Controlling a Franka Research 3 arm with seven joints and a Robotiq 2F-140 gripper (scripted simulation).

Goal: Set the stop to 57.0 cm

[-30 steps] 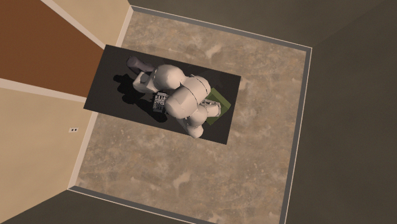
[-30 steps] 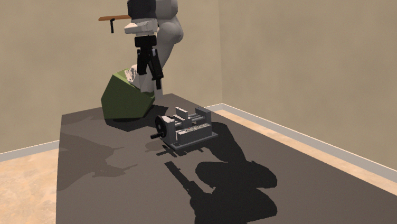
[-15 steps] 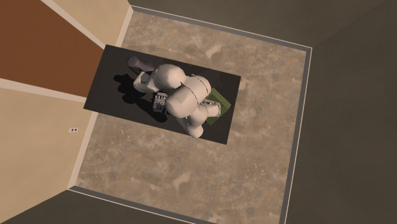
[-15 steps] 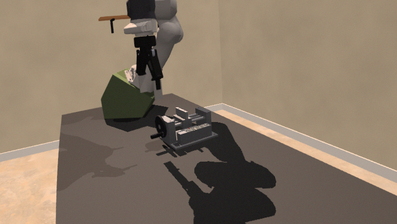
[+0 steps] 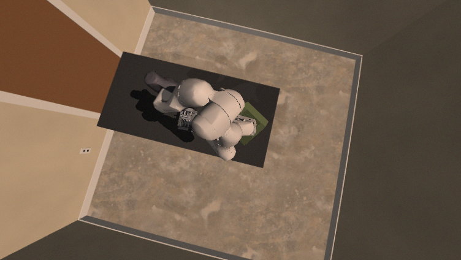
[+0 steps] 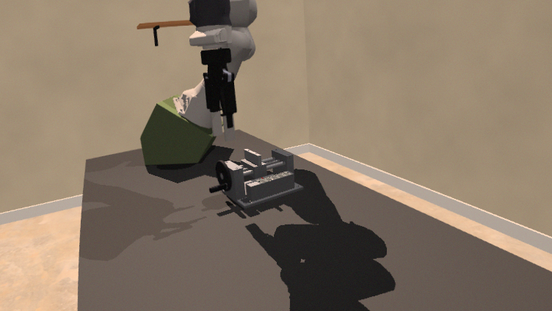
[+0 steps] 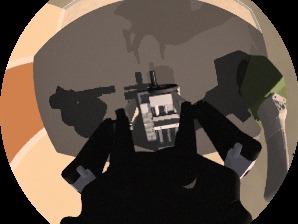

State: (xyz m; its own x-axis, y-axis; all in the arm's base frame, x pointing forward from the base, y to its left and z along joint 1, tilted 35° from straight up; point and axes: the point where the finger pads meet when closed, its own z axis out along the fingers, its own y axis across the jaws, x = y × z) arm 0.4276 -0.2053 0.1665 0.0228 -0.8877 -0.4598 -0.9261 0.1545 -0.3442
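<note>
The pincer, half-wide and without load, hangs above the handwheel's device, probably for approaching it.

Ext. view, vs. approx. 1 sec. ago: gripper now further R and a bit lower, its fingers nearer each other but still apart. Arm's shadow on table also slid R.
</note>
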